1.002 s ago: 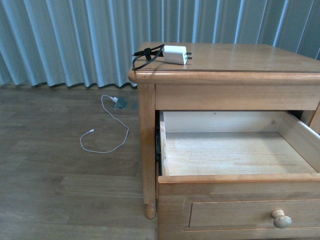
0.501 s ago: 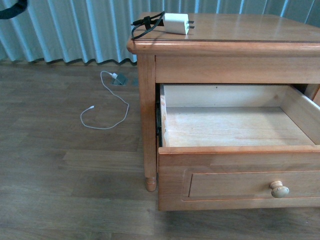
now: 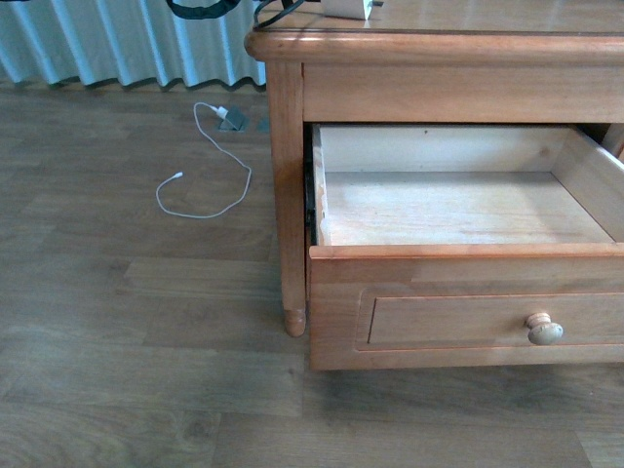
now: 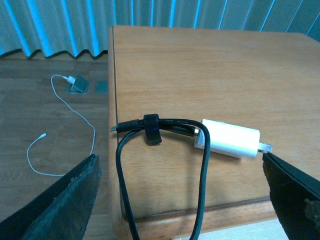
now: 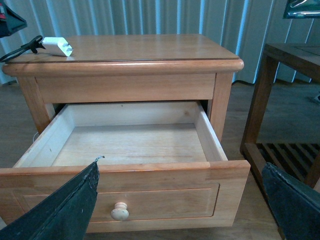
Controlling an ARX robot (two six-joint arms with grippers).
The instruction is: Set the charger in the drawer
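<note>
The charger (image 4: 231, 139), a white plug block with a looped black cord (image 4: 161, 131), lies on the nightstand top near its front left corner. My left gripper (image 4: 179, 160) is open above it, with one finger on each side of the charger and cord and nothing in it. In the front view only the charger's edge (image 3: 347, 8) and a dark part of the left gripper (image 3: 200, 7) show at the top. The drawer (image 3: 468, 265) with its round knob (image 3: 544, 329) is pulled open and empty. My right gripper (image 5: 180, 166) is open in front of the drawer (image 5: 125, 172).
A thin white cable (image 3: 200, 187) with a small grey plug (image 3: 232, 119) lies on the wooden floor left of the nightstand. A darker wooden table (image 5: 292, 52) stands right of the nightstand. Blue-grey curtains hang behind.
The front view has tilted down, so the nightstand top and charger have risen to the frame's top edge. The left gripper has moved right, towards the charger. The drawer stays open.
</note>
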